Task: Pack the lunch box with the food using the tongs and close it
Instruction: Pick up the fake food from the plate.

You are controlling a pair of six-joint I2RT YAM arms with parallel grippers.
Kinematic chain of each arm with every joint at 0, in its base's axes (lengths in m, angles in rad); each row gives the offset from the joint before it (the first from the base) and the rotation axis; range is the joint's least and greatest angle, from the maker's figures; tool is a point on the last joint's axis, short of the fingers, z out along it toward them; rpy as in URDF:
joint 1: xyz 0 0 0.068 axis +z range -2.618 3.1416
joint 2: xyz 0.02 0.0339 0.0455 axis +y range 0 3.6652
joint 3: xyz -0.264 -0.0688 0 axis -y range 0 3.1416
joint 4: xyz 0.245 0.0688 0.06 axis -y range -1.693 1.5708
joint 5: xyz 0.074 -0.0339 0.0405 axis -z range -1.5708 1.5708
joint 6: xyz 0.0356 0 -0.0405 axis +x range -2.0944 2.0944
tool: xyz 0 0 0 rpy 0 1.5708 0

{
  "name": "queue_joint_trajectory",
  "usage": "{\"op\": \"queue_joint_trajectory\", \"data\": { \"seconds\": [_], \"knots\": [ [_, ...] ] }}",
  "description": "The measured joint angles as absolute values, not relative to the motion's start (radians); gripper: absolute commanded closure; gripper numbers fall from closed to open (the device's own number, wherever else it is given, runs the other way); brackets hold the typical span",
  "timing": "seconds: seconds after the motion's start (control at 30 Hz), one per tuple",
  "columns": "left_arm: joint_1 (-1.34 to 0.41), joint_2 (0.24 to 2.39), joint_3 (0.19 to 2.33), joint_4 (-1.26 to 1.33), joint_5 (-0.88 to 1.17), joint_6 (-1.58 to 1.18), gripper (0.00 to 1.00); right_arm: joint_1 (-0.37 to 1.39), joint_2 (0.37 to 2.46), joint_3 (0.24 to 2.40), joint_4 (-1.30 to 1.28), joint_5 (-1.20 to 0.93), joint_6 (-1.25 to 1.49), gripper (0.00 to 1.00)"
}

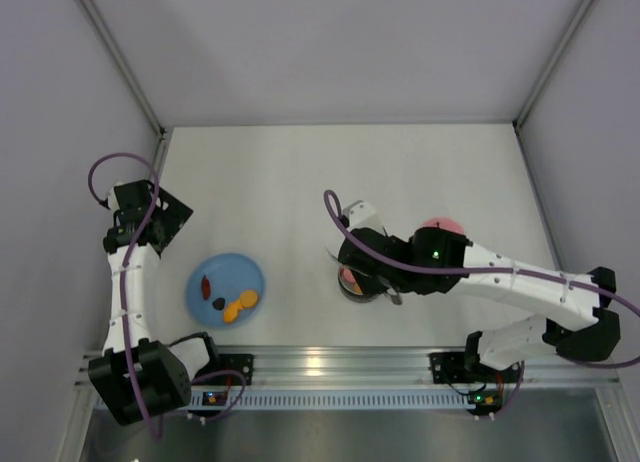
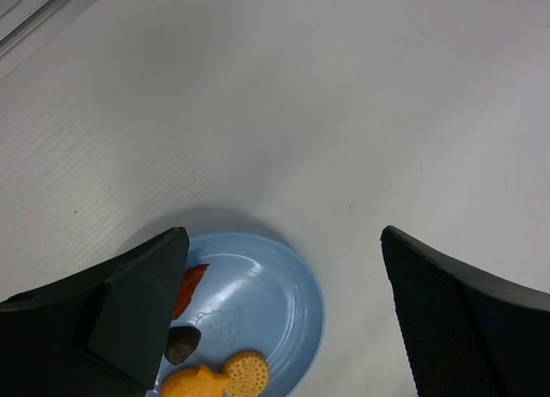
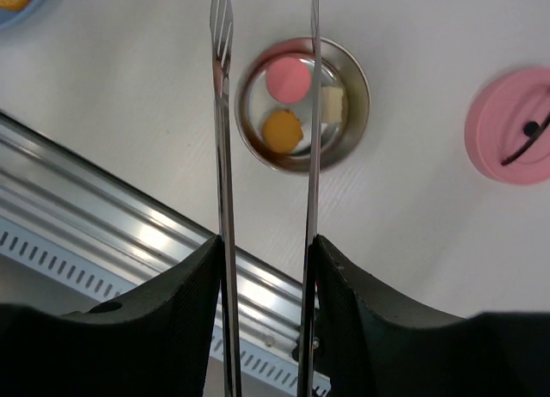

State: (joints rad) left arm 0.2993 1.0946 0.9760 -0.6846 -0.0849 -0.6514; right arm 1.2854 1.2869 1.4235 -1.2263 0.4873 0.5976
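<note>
On white table (image 1: 400, 182), box (image 3: 348, 143) at 3 o'clock of plate (image 1: 235, 272): holds three food (image 3: 282, 131) pieces, lid (image 3: 507, 139) off; more on plate. Tongs (image 3: 222, 156), empty, pinched in right gripper (image 3: 265, 242); left gripper (image 2: 284, 234) agape.

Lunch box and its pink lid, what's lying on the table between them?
Nothing. The right wrist view shows only bare table between the lunch box and the pink lid.
</note>
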Motion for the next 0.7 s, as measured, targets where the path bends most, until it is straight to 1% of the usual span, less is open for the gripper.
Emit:
{"op": "queue_joint_trajectory", "data": {
  "seconds": [0.23, 0.47, 0.7],
  "knots": [
    [0.299, 1.095, 0.972, -0.681, -0.084, -0.651, 0.01, 1.285, 1.471, 1.555, -1.096, 0.397, 0.490, 0.58],
    [0.299, 1.095, 0.972, -0.681, -0.082, -0.651, 0.01, 1.288, 1.657, 1.675, -1.004, 0.297, 0.406, 0.58],
    [0.299, 1.095, 0.972, -0.681, -0.082, -0.651, 0.01, 1.301, 1.771, 1.760, -0.957, 0.229, 0.359, 0.58]
  ]
}}
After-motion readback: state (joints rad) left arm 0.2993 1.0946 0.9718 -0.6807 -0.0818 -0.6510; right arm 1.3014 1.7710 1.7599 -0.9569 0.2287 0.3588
